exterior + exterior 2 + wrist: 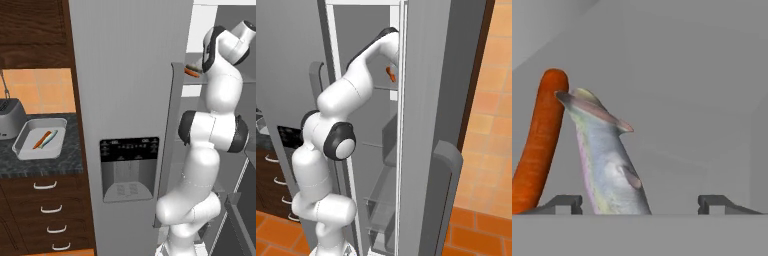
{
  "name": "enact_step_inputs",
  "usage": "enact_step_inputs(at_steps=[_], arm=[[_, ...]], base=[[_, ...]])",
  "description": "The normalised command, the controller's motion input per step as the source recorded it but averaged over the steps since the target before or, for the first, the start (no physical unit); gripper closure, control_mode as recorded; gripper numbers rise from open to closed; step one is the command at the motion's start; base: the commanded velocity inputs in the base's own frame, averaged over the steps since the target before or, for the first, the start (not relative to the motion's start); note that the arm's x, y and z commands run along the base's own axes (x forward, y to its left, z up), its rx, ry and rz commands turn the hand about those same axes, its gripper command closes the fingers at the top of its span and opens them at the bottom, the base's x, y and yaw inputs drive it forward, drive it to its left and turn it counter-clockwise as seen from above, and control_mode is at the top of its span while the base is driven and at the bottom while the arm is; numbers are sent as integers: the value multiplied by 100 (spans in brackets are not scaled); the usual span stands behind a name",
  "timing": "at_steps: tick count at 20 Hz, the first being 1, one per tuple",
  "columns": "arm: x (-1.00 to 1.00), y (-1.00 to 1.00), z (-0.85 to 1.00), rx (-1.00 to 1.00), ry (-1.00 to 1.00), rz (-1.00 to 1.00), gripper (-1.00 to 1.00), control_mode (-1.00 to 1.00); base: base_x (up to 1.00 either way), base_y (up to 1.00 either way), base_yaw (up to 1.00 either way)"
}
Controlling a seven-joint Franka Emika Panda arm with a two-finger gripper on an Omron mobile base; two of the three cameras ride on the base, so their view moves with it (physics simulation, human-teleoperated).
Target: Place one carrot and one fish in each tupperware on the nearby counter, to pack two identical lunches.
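Gripper: the two small dark finger tips of the gripper (640,204) stand wide apart at the bottom of the hand view, spread and holding nothing.
Fish: a silver-grey fish with a pale greenish belly (607,165) rises between the tips, nearer the left one; whether it touches that tip I cannot tell. Its tail end fans out at the top.
Carrot: a long orange carrot (539,147) lies just left of the fish, its rounded far end touching the fish's tail.
Fridge: the white arm reaches from the base into the open tall grey fridge (130,100); an orange carrot end (391,74) shows beside the arm's wrist, on a grey shelf high in the fridge.
Counter: the black-grey speckled stone counter (70,160) lies left of the fridge, over dark brown wood drawers with curved silver handles (47,210).
Tupperware: a shallow light-grey rectangular tupperware tub (39,138) sits on the counter, well apart from the fridge shelf; inside it lie an orange carrot (41,140) and a pale bluish fish (50,138), side by side.
Toaster: a silver toaster (10,119) stands just left of the tub.
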Motion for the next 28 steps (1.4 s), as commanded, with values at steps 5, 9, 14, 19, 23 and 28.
enact_step_inputs(at_steps=[5,9,14,19,23,28], arm=[[-11,33,-17,0,-1,10,100,-100],[-77,37,-11,0,-12,2,100,-100],[-89,56,-5,-3,-12,0,100,-100],[-98,53,-1,-13,-2,-8,100,-100],[-100,42,0,-7,0,-16,100,-100],[-100,53,0,0,0,-20,100,-100]], base=[[0,0,0],[0,0,0],[0,0,0],[0,0,0],[0,0,0],[0,0,0]])
